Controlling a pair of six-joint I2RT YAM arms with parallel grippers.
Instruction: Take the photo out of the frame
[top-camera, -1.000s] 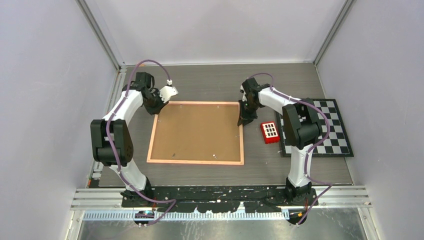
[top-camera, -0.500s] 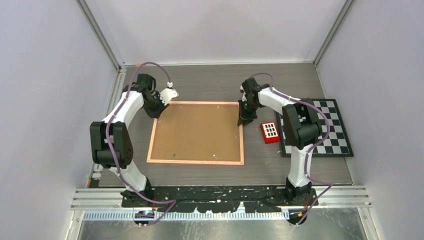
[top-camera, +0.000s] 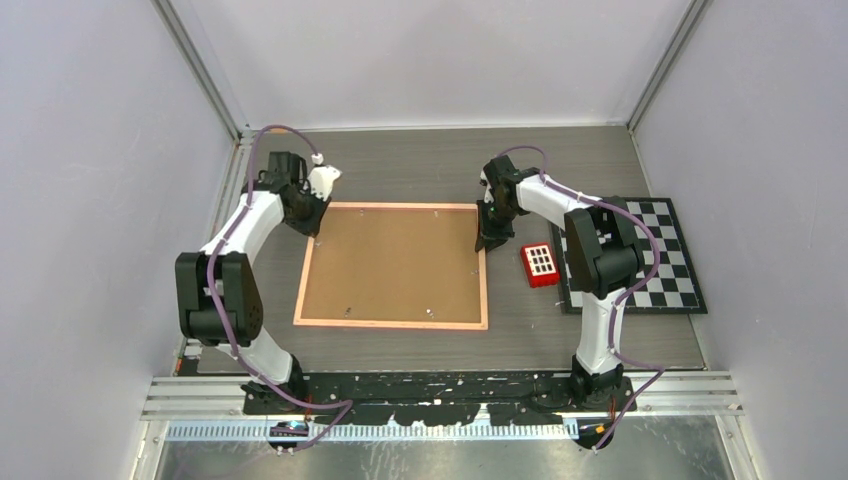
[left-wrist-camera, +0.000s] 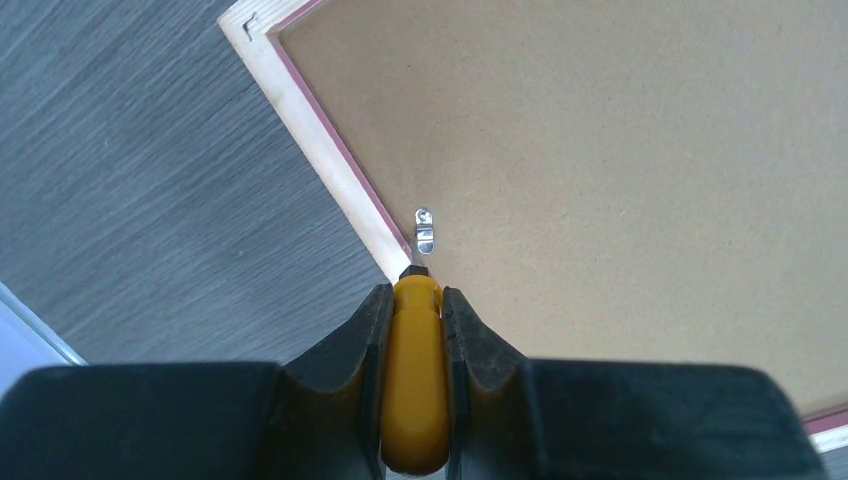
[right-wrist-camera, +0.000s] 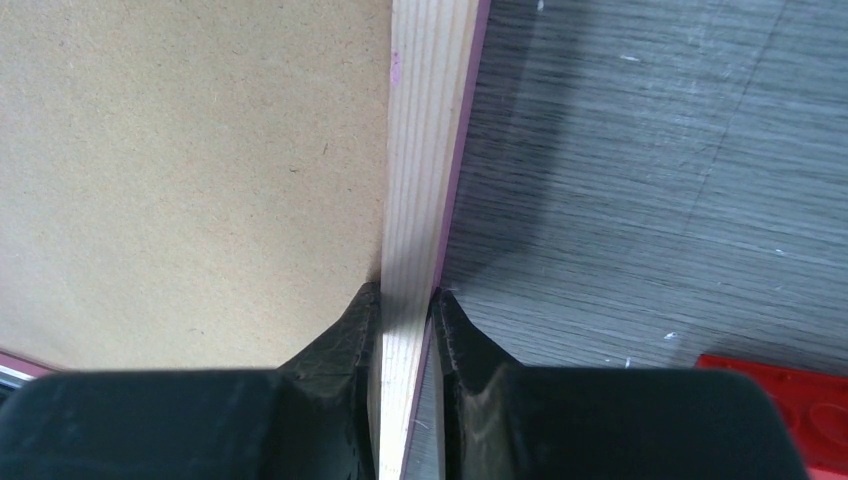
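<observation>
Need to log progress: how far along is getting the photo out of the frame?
Done: the frame lies face down, brown backing up. In hand: the right claw clamps its right rail while the left claw holds a yellow-handled tool, tip at a metal clip. Left: freeing the clips, lifting the backing, removing the photo, which is not visible yet.

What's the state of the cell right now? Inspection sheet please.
Surface: grey wood-grain table.
Job's things: frame lies back up, brown back panel in place; photo not visible.
Clutter: red block and checkerboard, right of the frame.
Grippers: left gripper shut on yellow-handled tool, tip at a metal clip; right gripper astride the frame's right rail, grip uncertain.
Cables: purple cables loop along both arms; no snag seen.
Surroundings: pale walls, aluminium rail.
</observation>
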